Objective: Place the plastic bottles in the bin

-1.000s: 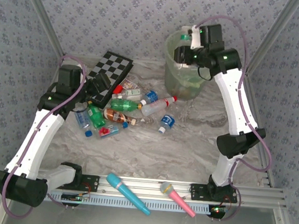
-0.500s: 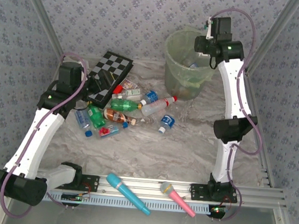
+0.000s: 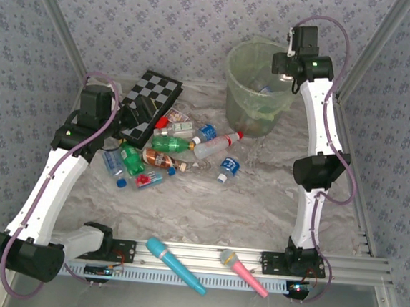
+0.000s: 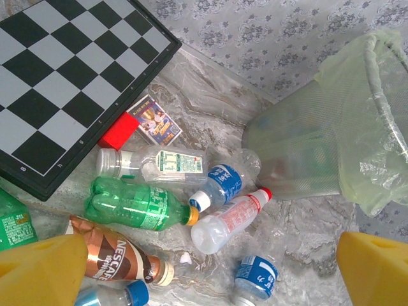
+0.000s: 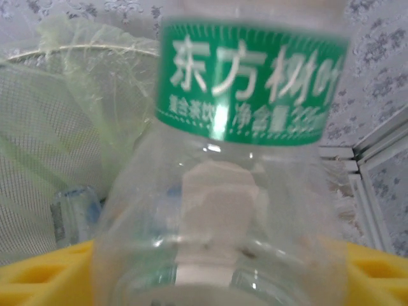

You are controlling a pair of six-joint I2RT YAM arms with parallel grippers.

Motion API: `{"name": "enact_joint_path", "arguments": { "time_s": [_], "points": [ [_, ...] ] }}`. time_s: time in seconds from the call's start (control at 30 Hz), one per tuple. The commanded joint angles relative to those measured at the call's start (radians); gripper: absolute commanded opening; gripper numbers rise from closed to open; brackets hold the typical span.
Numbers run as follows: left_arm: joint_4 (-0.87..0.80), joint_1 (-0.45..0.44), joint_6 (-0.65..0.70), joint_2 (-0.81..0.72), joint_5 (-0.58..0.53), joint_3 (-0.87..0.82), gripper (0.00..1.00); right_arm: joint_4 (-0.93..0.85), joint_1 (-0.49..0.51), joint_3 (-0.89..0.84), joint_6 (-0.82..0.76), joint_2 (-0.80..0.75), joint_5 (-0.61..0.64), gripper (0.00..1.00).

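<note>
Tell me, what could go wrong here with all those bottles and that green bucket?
1. The green-labelled bottle at the right hand looks beside the rim of the bin, not clearly over it; let go there, it might land outside.
2. The bottles under the open left hand lie touching; grabbing one could roll its neighbours away.

The pale green translucent bin (image 3: 241, 113) stands upright at the worktop's far side, liner folded over its rim. Clear, green and brown plastic bottles (image 3: 171, 144) lie heaped on their sides to its left; another clear, green-labelled bottle (image 5: 220, 204) shows blurred before its rim
</note>
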Motion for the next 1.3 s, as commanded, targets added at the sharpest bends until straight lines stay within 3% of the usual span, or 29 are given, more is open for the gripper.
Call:
{"name": "enact_joint_path", "arguments": {
  "time_s": [0.0, 0.4, 0.67, 1.07, 1.27],
  "points": [
    [0.019, -0.006, 0.009, -0.004, 0.01, 0.029, 1.0, 0.012, -0.002, 0.036, -0.007, 0.001, 0.025, 1.0],
    [0.006, -0.006, 0.013, -0.005, -0.002, 0.016, 1.0, 0.011, 0.04, 0.006, 0.006, -0.053, 0.013, 1.0],
    [-0.044, 0.001, 0.008, -0.04, -0.073, -0.052, 1.0, 0.003, 0.098, -0.03, 0.015, -0.094, -0.003, 1.0],
    [-0.228, 0.041, -0.079, -0.152, -0.2, -0.204, 1.0, 0.001, 0.237, -0.132, 0.021, -0.175, -0.025, 1.0],
    [-0.296, 0.054, -0.133, -0.208, -0.212, -0.316, 0.94, 0.099, 0.333, -0.309, 0.004, -0.271, 0.009, 1.0]
  ]
}}
